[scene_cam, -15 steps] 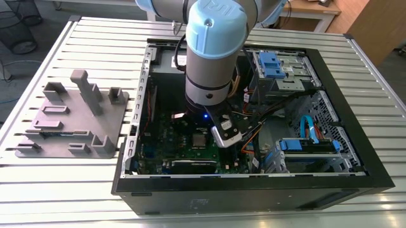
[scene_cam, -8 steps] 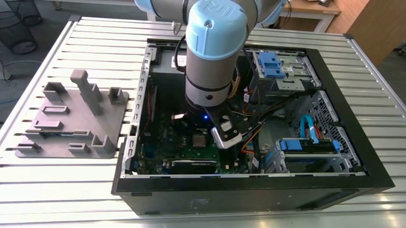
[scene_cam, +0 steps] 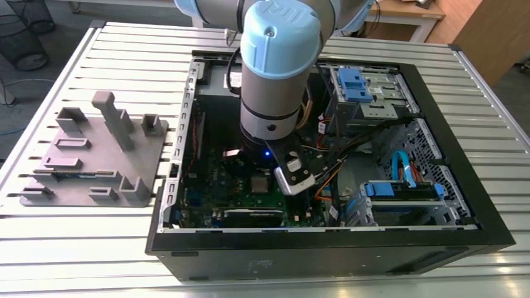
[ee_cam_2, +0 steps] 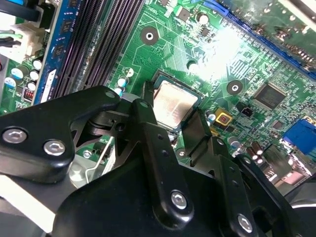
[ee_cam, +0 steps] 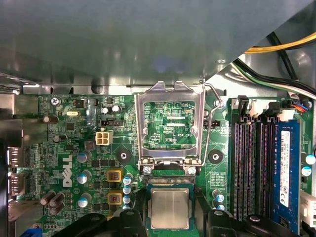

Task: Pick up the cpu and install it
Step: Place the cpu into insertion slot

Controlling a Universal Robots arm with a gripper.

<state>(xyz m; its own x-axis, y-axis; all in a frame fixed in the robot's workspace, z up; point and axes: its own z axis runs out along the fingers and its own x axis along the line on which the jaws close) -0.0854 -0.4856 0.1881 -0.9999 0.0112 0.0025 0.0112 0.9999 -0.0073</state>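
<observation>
In the exterior view, a pale blue and silver robot arm (scene_cam: 269, 74) reaches down into an open black computer case (scene_cam: 331, 248) lying on a slatted metal counter (scene_cam: 99, 248). The tool (scene_cam: 280, 180) sits low over the green motherboard (scene_cam: 207, 180). The small square silver-grey cpu (scene_cam: 259, 184) is gripped between the tool's fingertips. A grey plastic fixture with upright posts (scene_cam: 91, 155) stands on the counter outside the case, well apart from the tool.

In the second wrist view, the tool (ee_cam_2: 171, 109) has its black fingers (ee_cam_2: 153, 143) closed, one on each side of the cpu (ee_cam_2: 175, 101). The chip lies in its dark socket on the motherboard (ee_cam_2: 173, 44), held between the fingertips. Black memory slots (ee_cam_2: 98, 44) run across the board off to one side of the tool.

In the first wrist view, the tool (ee_cam: 170, 222) again straddles the cpu (ee_cam: 169, 207), which sits level in the socket with the fingertips closed on its edges. Just beyond the chip, away from the tool, the rectangular metal socket bracket (ee_cam: 170, 123) is swung open, with its wire lever (ee_cam: 210, 128) alongside. A long blue memory stick with a white label (ee_cam: 289, 173) stands in its slot well to the side.
</observation>
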